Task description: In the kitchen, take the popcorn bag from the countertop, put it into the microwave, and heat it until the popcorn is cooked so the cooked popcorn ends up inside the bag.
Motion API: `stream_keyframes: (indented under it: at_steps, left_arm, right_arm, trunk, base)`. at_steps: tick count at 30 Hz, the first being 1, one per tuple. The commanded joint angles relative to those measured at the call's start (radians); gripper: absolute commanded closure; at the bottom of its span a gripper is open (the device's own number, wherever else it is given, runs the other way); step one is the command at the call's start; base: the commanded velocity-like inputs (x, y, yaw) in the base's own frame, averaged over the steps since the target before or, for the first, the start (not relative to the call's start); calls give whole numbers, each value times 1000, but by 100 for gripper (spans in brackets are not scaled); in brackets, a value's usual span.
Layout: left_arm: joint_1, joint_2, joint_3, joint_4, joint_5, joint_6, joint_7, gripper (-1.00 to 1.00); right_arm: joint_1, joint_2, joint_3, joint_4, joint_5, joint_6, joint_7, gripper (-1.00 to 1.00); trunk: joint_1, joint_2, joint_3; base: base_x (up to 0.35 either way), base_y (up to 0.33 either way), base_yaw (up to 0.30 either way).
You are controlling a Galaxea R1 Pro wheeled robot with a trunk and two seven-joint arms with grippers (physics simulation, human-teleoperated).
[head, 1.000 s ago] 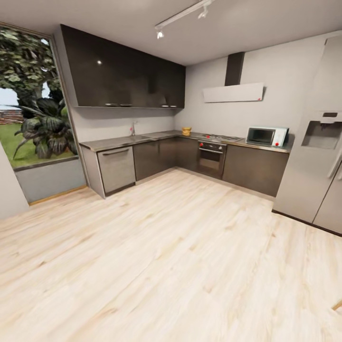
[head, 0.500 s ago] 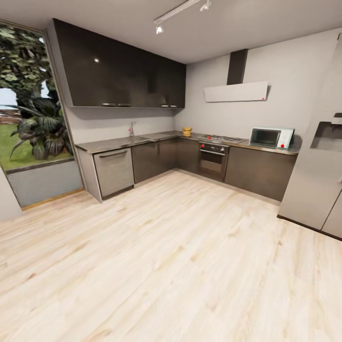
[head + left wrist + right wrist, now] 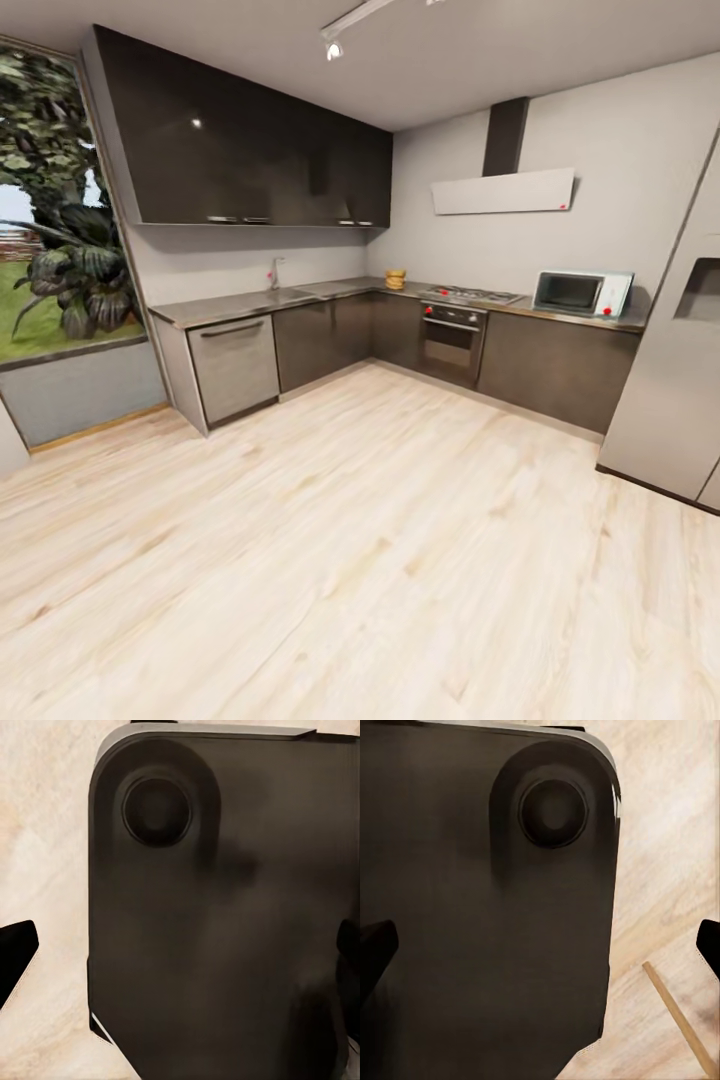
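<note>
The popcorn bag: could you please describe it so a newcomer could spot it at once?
Follow the grey L-shaped countertop to its far corner under the dark wall cabinets. Just before the hob stands the popcorn bag, a small tan-yellow sack, the only warm-coloured thing there.

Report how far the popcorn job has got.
Done: nothing yet. The popcorn bag sits on the countertop in the far corner; the microwave stands shut further right along it. In hand: crossing the wood floor. Left: fetch the bag, load it, heat it.
</note>
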Motion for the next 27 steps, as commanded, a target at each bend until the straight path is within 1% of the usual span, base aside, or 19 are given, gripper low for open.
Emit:
stream_keyframes:
  at_steps: [1, 27]
  left_arm:
    - [0, -1, 1, 0, 8, -1, 0, -100]
    - [0, -1, 1, 0, 8, -1, -1, -100]
  right_arm:
    - [0, 0, 1, 1, 0, -4, 0, -100]
    - [0, 0, 0, 1, 1, -4, 0, -100]
  trunk:
    - [1, 0, -1]
    - [1, 0, -1]
  base:
    - [321, 0, 0]
    - [321, 0, 0]
